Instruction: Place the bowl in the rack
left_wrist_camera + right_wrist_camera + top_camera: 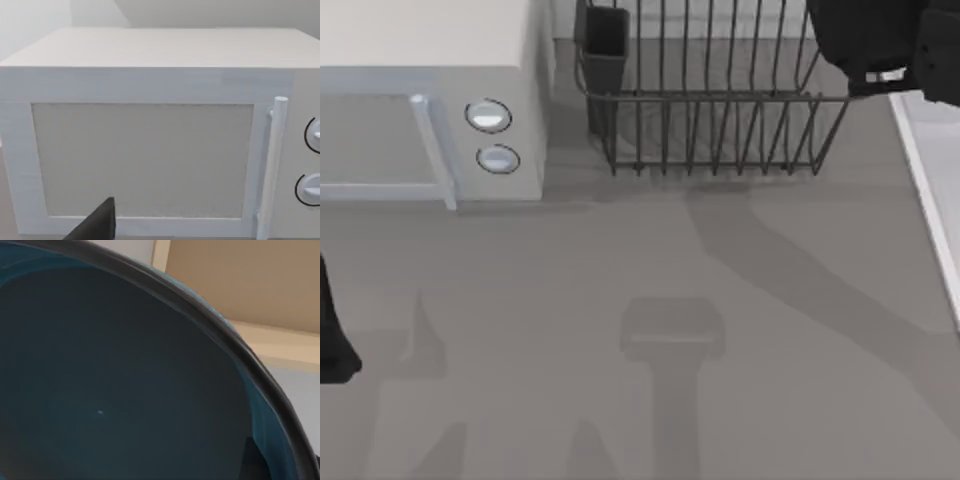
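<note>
Currently, left arm (332,340) sits parked at the table's left edge, near side; its wrist view faces the microwave (430,110) door, handle and two knobs, with one dark finger (97,224) poking into view. Can't tell whether that gripper is wide or narrow. Microwave is far left on the table (640,330). Just right of it, the rack (710,110) stands at the far side, cutlery cup (605,45) at its left end, toward the near corner. Right arm (880,40) hangs above the rack's right end. Right wrist view looks straight into the bowl (125,390), teal inside, dark rim, right at the camera. Right gripper's grip state: can't tell.
</note>
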Robot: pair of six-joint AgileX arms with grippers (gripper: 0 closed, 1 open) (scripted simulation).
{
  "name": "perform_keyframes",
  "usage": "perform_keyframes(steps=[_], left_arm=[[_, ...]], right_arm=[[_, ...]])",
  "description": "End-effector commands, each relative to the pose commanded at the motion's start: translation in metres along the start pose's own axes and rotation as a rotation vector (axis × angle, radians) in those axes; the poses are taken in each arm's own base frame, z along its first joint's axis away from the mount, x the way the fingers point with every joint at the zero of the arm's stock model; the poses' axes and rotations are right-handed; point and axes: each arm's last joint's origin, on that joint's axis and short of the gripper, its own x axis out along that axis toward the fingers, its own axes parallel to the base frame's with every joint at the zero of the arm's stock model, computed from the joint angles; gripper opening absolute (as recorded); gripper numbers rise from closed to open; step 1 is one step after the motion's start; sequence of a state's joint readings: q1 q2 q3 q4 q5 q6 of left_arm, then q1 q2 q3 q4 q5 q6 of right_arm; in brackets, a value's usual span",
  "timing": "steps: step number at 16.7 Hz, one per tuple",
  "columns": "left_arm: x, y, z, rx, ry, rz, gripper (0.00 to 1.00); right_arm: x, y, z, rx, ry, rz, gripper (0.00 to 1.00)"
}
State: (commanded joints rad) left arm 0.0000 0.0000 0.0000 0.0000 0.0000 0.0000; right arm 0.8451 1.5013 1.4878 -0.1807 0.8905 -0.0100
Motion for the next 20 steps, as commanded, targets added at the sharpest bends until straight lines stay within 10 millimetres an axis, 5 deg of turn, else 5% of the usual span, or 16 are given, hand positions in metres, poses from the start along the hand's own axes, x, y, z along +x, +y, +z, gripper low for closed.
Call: perform_keyframes(steps=[5,11,15,20], left_arm=[[0.0,0.0,0.0,0.0,0.0,0.0,1.0],[0.0,0.0,0.0,0.0,0.0,0.0,1.0],[0.0,0.0,0.0,0.0,0.0,0.0,1.0],[0.0,0.0,0.0,0.0,0.0,0.0,1.0]], right_arm=[[-0.058,0.019,0.012,0.163,-0.111,0.021,0.0],[-0.058,0.02,0.012,0.167,-0.113,0.022,0.0],[-0.023,0.041,-0.005,0.167,-0.111,0.016,0.0],[0.066,0.07,-0.066,0.18,-0.119,0.018,0.0]])
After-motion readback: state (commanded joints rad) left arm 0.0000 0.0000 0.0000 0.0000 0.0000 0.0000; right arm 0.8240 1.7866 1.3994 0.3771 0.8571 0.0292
